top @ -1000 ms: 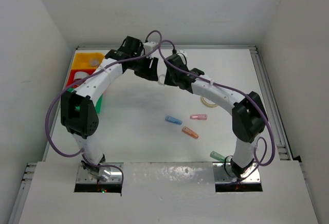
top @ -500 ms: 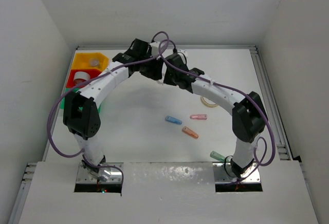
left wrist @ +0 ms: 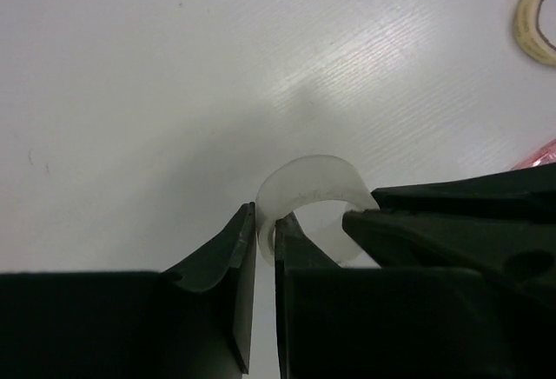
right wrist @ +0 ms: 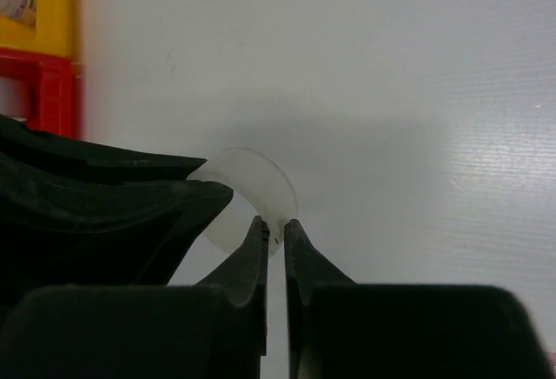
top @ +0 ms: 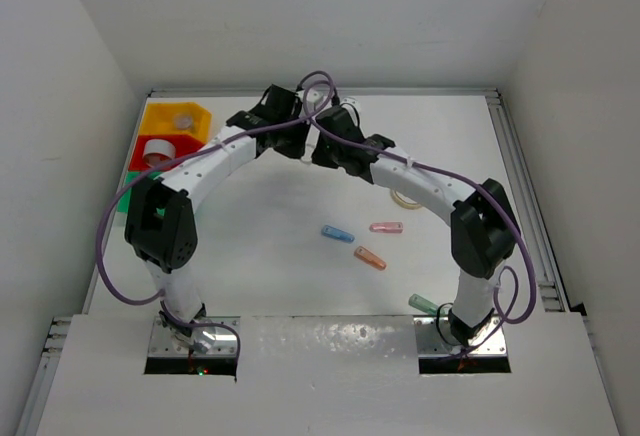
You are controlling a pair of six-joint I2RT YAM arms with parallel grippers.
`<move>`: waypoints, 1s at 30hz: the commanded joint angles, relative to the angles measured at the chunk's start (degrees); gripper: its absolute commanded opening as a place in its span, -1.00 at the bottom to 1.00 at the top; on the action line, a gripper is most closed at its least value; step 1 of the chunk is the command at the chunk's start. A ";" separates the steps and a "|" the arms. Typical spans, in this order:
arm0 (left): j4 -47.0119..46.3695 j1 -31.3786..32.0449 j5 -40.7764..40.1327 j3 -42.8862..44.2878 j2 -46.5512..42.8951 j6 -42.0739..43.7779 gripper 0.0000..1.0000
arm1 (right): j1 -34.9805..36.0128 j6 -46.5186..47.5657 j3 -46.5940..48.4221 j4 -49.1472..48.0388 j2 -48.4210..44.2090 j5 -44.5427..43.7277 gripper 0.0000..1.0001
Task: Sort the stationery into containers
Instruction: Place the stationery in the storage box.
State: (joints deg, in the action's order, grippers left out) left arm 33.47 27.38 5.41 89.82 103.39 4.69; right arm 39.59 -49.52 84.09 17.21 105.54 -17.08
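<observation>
Left wrist, left tool (left wrist: 265,222) newly pinching clear tape ring (left wrist: 313,175), right tool (right wrist: 275,227) still gripping it

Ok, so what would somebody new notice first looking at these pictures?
The left arm and right arm arch together over the far middle of the table, each with its jaws pinched shut on the same clear tape ring. After that, the eye goes to the blue capsule, pink capsule and orange capsule lying loose nearer the front, and the yellow bin and red bin at the far left.
</observation>
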 commanded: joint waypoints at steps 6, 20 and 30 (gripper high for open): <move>5.79 -11.97 0.22 1.67 -0.30 0.22 -1.00 | -0.04 6.62 -4.10 -7.97 -6.38 6.54 0.26; 9.15 -41.70 -1.01 8.96 7.51 7.96 -1.00 | -4.26 13.40 -21.07 -6.23 -19.58 5.65 0.46; 6.08 -41.00 -7.34 8.79 13.14 9.99 -1.00 | -9.09 12.16 -25.47 -5.17 -22.83 6.71 0.46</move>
State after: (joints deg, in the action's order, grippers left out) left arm 42.22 -13.85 1.37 97.71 117.54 13.02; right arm 31.09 -36.86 58.76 12.75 85.58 -10.79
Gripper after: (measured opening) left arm 0.074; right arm 0.731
